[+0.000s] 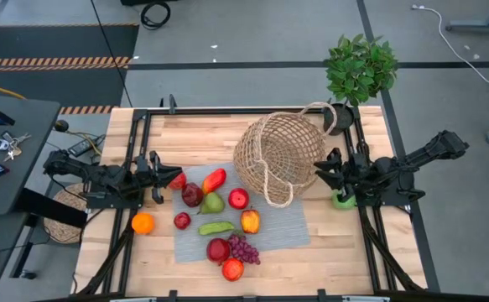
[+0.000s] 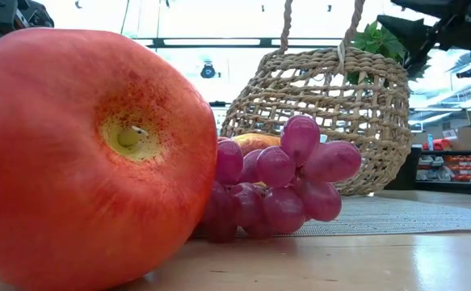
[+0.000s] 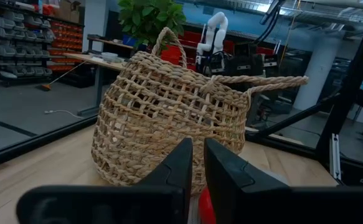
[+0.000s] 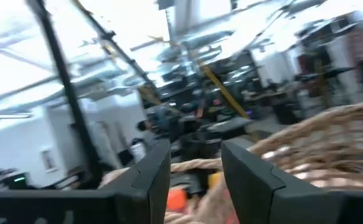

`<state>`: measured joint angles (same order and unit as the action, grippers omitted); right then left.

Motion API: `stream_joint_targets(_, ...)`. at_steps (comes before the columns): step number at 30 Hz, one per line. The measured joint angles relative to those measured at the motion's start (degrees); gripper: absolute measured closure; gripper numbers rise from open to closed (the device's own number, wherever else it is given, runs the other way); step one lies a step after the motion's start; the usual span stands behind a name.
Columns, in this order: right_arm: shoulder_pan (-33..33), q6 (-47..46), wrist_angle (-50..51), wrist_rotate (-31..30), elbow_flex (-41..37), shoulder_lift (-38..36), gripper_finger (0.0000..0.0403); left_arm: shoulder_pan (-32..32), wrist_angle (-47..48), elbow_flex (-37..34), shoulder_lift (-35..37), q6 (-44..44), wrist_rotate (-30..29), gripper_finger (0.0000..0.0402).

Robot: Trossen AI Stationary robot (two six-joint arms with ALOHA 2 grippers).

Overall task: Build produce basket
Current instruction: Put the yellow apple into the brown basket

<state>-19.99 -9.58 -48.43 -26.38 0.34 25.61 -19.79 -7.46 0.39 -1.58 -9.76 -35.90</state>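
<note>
Sitting upright, the wicker basket (image 1: 279, 158) rests on the wooden table (image 1: 361, 252), its mouth facing up beside the fruit on the grey mat (image 1: 286, 222). The left gripper (image 1: 163, 179) waits at the mat's left edge with fingers slightly open on nothing, so the basket lies well off to its right, past the red pepper (image 1: 214, 179), green pear (image 1: 213, 203) and red apple (image 1: 238, 198). The right gripper (image 1: 320, 173) is also partly open and empty, just beside the basket's right side. Purple grapes (image 1: 244, 249) sit near the front, an orange (image 1: 143, 223) off the mat at left.
</note>
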Motion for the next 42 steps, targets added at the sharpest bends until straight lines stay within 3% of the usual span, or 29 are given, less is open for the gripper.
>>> stream_joint_targets(16,0.0,-2.03,-0.76,-3.5,0.01,0.0,0.0254,0.0,0.02,0.02,-0.02,0.0,0.02,0.0353)
stream_joint_targets(22,0.03,-8.06,-0.59,0.46,0.13,0.68,0.0254,0.0,0.01,0.02,-0.02,0.02,0.0,0.0353)
stream_joint_targets(26,0.04,-4.82,2.16,3.81,3.52,1.35,0.0254,0.0,0.02,0.01,0.0,0.0,0.0,0.0353)
stream_joint_targets(33,0.04,1.79,23.18,6.71,12.75,2.29,0.0254,0.0,0.0,0.01,0.0,0.01,0.02,0.0353)
stream_joint_targets(39,-0.29,-8.68,50.28,7.62,23.51,2.61,0.0254,0.0,0.0,0.02,0.0,0.0,0.0,0.0353)
stream_joint_targets(42,-1.81,-10.96,54.99,8.52,26.97,3.51,0.0254,0.0,0.01,0.01,0.0,0.01,0.0,0.0353)
